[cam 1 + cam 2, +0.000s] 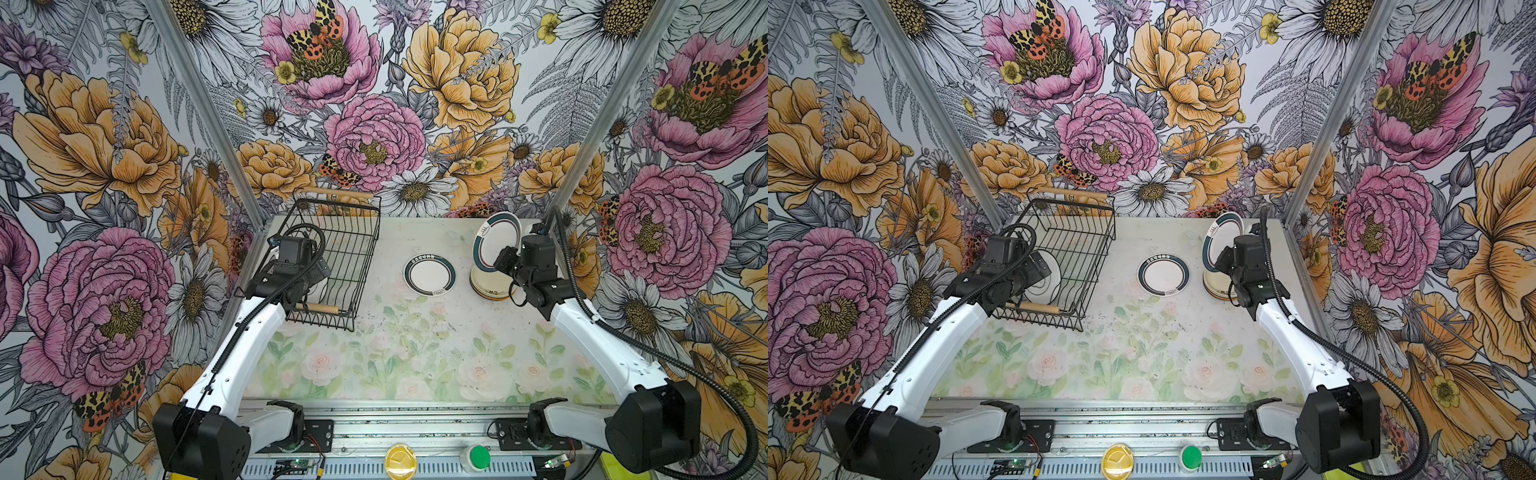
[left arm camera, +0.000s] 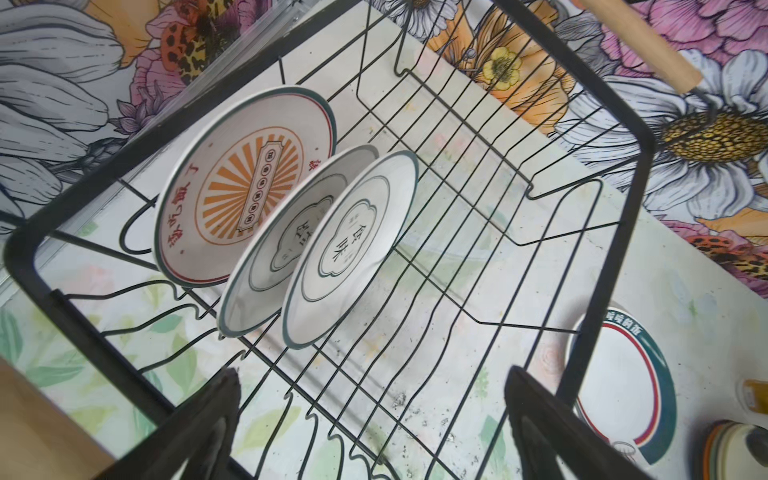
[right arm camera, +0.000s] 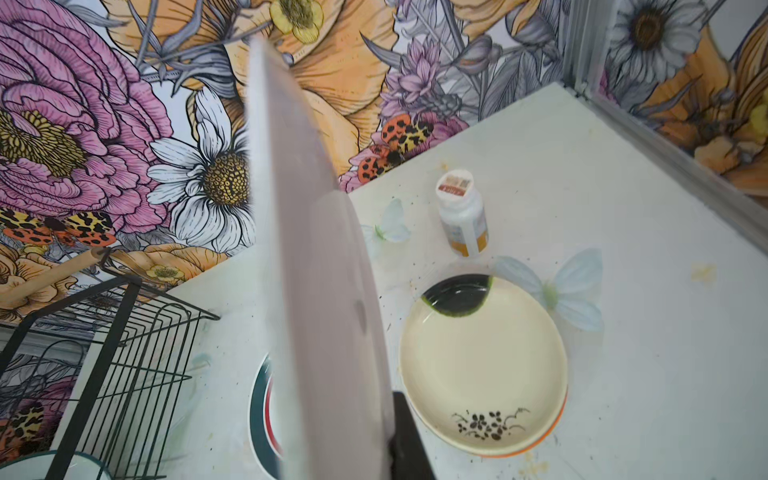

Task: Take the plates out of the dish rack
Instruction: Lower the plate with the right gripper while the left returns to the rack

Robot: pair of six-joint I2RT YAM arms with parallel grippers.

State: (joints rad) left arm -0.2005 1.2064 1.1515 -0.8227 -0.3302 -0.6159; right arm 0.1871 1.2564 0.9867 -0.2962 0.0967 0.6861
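The table [image 1: 415,345] bears dish rack [image 1: 358,232], plate [image 1: 429,275], plate stack [image 1: 484,287], bottle [image 3: 462,216].

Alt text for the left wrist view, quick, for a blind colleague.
A sunburst plate and two white plates stand on edge in the rack. Open left fingers frame the foreground; a teal-banded plate lies flat on the table outside the rack.

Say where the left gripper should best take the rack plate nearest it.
Likely best: take the plate by its top rim, coming from above with the open left gripper. It stands on edge, tilted, in the rack, so only the rim is free. One finger goes on its open face, one into the narrow gap to the middle plate.
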